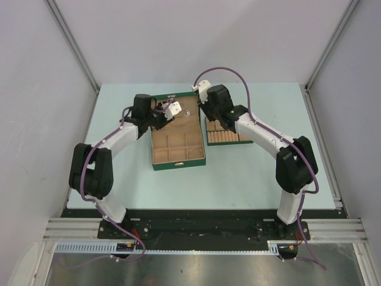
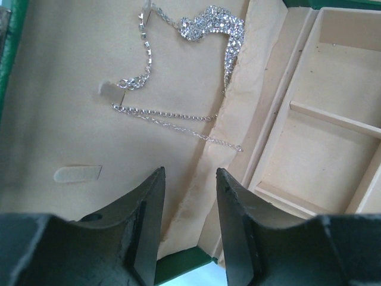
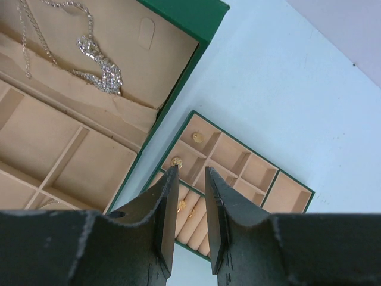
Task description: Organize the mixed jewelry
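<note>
I watch a pale blue-green table (image 1: 256,173) fill the overhead view, with the left arm (image 1: 110,146) and the right arm (image 1: 268,137) bending in from the bottom corners toward the centre.

Between them sits the green box (image 1: 178,166), its tan compartments toward the bottom of the frame. Its open lid (image 1: 187,116) lies flat toward the top. Just right of the box is the smaller divided tray (image 3: 292,193), which is green-edged and tan inside.

In the left wrist view, the left gripper (image 2: 190,176) rises from the bottom centre with its fingers spread apart and nothing between them. It is pointed at the lid's tan lining.

In the right wrist view, the right gripper (image 3: 190,176) also rises from the bottom centre. Its fingers are parted by a narrow gap and carry nothing, and their tips overlap the tray's left compartments.

The chain necklace (image 2: 146,53) is hooked on the small tabs of the lid lining at the upper centre of the left wrist view. Its sparkly pendant cluster (image 2: 211,21) is near the top edge, and thin chain strands trail down toward the middle.

Tiny gold-looking pieces (image 3: 176,161) rest in separate tray compartments at the centre of the right wrist view. One lies just beside the left fingertip, another is a little above it, and a third is partly hidden between the fingers.
</note>
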### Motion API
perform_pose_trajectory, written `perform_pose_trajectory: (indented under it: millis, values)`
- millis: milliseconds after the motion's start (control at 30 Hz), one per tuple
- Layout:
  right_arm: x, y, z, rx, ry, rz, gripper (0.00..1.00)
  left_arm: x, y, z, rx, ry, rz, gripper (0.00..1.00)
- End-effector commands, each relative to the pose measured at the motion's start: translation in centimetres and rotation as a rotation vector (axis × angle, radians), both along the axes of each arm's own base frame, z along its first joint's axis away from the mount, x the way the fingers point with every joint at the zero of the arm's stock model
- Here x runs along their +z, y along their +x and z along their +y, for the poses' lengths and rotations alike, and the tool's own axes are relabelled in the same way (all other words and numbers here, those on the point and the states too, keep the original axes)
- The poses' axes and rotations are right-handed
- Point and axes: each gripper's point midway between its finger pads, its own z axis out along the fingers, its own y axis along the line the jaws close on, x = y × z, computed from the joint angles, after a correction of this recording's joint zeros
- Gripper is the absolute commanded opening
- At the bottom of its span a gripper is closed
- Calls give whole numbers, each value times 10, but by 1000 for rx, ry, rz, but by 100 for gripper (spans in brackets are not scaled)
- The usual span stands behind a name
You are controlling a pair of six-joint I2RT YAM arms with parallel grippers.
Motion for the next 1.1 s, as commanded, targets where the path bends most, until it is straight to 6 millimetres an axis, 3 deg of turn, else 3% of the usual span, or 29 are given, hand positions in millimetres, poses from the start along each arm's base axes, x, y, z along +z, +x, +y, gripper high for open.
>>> perform_pose_trajectory:
  millis: [0, 700, 1067]
  values:
    - [18, -3, -5, -8, 51, -18, 29, 11, 12, -3, -14, 2, -28, 45]
    - [8, -3, -10, -21, 69, 3, 28, -22, 14, 2, -10, 57, 26, 43]
    - [4, -5, -8, -21, 68, 8, 27, -44, -1, -1, -35, 69, 82, 25]
